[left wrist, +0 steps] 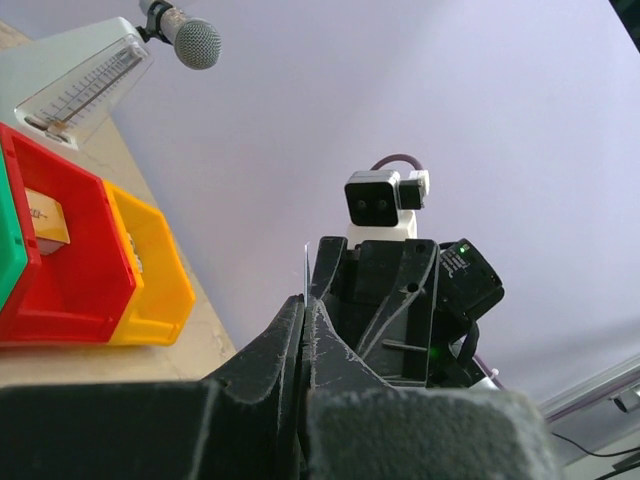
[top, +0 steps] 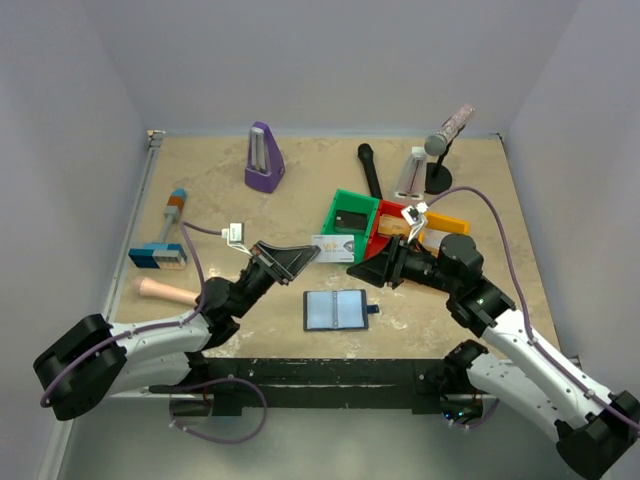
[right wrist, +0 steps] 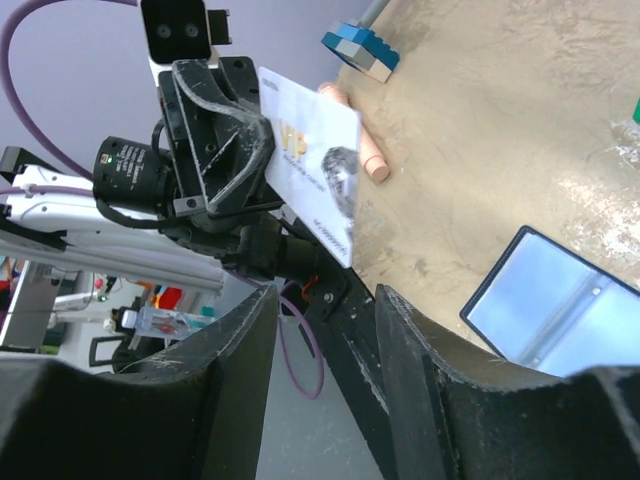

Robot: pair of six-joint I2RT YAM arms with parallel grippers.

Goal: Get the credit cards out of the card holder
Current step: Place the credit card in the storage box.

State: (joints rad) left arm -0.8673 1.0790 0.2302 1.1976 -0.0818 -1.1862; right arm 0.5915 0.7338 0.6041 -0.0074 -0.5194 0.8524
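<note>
One white card (right wrist: 310,170), gold lettering, navy holder (top: 336,310) lying open

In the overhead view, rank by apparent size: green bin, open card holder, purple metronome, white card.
Green bin, largest.
Card holder and purple metronome: too alike to rank.
White card, smallest, though held up nearer the camera.
</note>
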